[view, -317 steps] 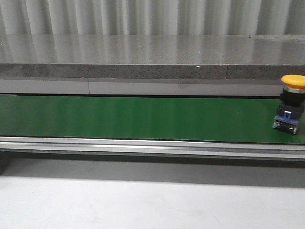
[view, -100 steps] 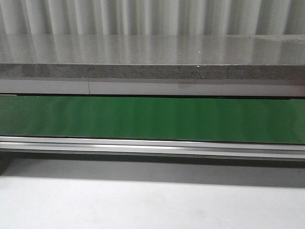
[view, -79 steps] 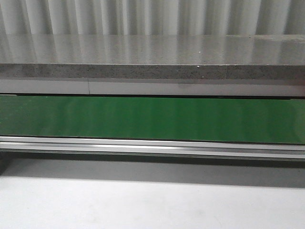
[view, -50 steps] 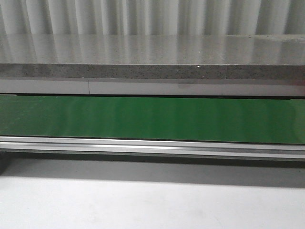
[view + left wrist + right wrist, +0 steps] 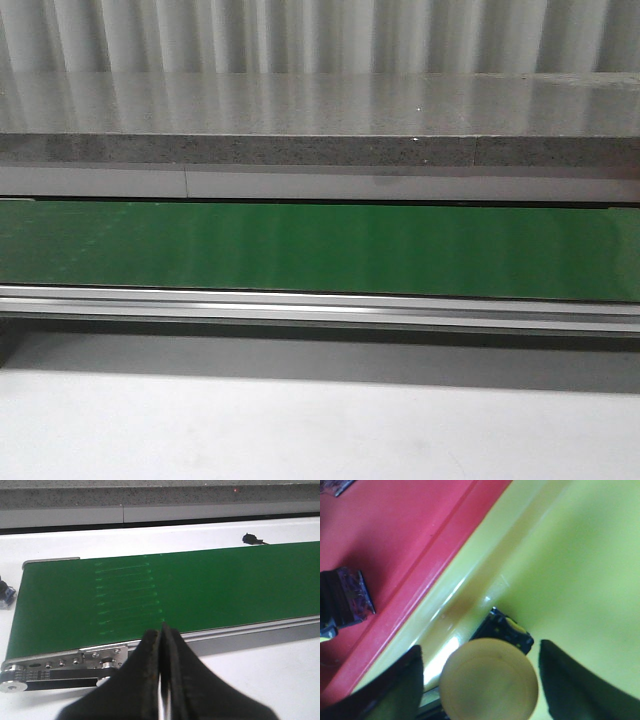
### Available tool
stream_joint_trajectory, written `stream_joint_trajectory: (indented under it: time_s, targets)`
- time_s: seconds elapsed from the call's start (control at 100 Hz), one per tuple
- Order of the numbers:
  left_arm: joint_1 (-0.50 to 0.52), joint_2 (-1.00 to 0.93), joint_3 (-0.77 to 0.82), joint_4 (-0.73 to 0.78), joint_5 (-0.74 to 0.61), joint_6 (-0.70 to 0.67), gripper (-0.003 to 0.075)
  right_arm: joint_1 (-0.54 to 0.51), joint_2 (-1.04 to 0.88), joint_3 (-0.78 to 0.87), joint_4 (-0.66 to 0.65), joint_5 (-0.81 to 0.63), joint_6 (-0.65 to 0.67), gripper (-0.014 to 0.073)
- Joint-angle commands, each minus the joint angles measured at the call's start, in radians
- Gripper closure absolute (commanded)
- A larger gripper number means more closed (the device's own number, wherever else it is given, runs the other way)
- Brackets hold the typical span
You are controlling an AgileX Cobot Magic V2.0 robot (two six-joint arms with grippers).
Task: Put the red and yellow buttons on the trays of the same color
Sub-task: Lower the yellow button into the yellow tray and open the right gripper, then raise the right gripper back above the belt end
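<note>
We are setting a yellow button (image 5: 489,677) in the yellow tray (image 5: 580,570) between spread right fingers (image 5: 570,685); left fingers (image 5: 150,675) are pressed together, the belt (image 5: 320,250) lying bare.

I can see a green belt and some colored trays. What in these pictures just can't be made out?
- Front view: both arms and both trays lie outside the frame.
- Right wrist view: the yellow button's body is mostly hidden under its cap; a dark object in the red tray is cut off.
- Left wrist view: a small object at the edge is cut off.
</note>
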Motion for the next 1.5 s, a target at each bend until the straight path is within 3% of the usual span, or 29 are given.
stream_joint_trajectory:
  time_s: [0.0,0.19,0.31,0.42,0.61,1.21,1.49]
  targets:
    - [-0.006,0.002,-0.030,-0.014,-0.067,0.001,0.0741,-0.004,-0.069,-0.026,0.003,-0.023,0.000,0.0035]
    - [-0.006,0.002,-0.030,-0.014,-0.067,0.001,0.0741,-0.003,-0.194,-0.026,0.003,0.026,-0.001,0.0039]
    - [-0.006,0.002,-0.030,-0.014,-0.067,0.001,0.0741,0.017,-0.283,-0.022,0.002,0.052,-0.017,0.0099]
    - [-0.006,0.002,-0.030,-0.014,-0.067,0.001,0.0741,0.074,-0.358,-0.006,0.002,0.067,-0.034,0.0253]
    - [-0.006,0.002,-0.030,-0.014,-0.067,0.001,0.0741,0.238,-0.466,0.040,0.002,0.112,-0.105,0.0664]
    - [-0.006,0.002,-0.030,-0.014,-0.067,0.001,0.0741,0.784,-0.740,0.239,0.002,0.173,-0.388,0.0659]
    - [-0.006,0.002,-0.030,-0.014,-0.067,0.001,0.0741,0.891,-0.983,0.386,0.002,0.122,-0.388,0.0659]
